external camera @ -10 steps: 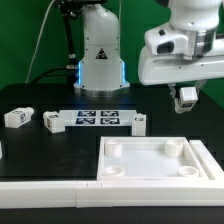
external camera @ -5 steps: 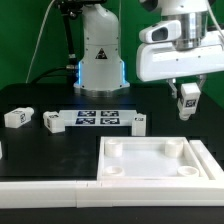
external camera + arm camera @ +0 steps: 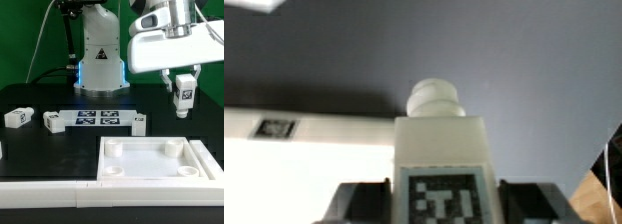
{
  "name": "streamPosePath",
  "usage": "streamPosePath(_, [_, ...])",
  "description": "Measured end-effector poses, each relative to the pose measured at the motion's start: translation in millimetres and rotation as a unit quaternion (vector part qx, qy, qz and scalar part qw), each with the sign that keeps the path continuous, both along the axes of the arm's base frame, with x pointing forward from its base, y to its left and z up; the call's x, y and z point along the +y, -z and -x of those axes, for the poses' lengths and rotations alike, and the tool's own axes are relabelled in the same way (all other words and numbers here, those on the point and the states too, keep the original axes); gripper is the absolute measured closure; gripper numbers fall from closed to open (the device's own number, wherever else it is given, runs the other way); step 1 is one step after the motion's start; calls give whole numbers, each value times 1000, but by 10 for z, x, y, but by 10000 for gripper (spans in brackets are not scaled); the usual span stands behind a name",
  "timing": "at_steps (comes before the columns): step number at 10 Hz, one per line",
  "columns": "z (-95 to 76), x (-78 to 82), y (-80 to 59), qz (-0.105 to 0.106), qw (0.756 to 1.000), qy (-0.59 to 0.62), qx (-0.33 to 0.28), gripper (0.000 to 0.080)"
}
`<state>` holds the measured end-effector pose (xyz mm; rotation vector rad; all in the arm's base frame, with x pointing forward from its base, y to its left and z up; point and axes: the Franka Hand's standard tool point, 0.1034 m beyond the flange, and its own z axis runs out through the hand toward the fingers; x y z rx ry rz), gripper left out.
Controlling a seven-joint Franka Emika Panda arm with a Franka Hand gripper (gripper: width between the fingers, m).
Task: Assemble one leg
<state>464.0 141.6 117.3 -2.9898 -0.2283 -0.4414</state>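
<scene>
My gripper [image 3: 183, 80] is shut on a white leg [image 3: 184, 94] with a black-and-white tag on its face and holds it upright, high above the table at the exterior view's right, behind the white tray's [image 3: 160, 173] far right corner. In the wrist view the same leg [image 3: 441, 140] stands between my dark fingers [image 3: 359, 203], its round peg end pointing away from the camera. Three more legs lie on the table: one [image 3: 17, 116] at the exterior view's left, one [image 3: 52, 122] beside it, one [image 3: 139, 122] at the marker board's right end.
The marker board [image 3: 95, 119] lies flat in the middle of the black table. The robot's base [image 3: 100, 55] stands behind it. A white ledge [image 3: 45, 190] runs along the front, left of the tray. A tag [image 3: 276, 127] shows in the wrist view.
My gripper has risen with the leg in it and shifted slightly toward the exterior view's left. The other legs and the tray have not moved.
</scene>
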Motion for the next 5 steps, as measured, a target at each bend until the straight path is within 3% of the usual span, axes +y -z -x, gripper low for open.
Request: streamPosePath(5, [-8, -20, 22, 4, 1000, -13, -3, 509])
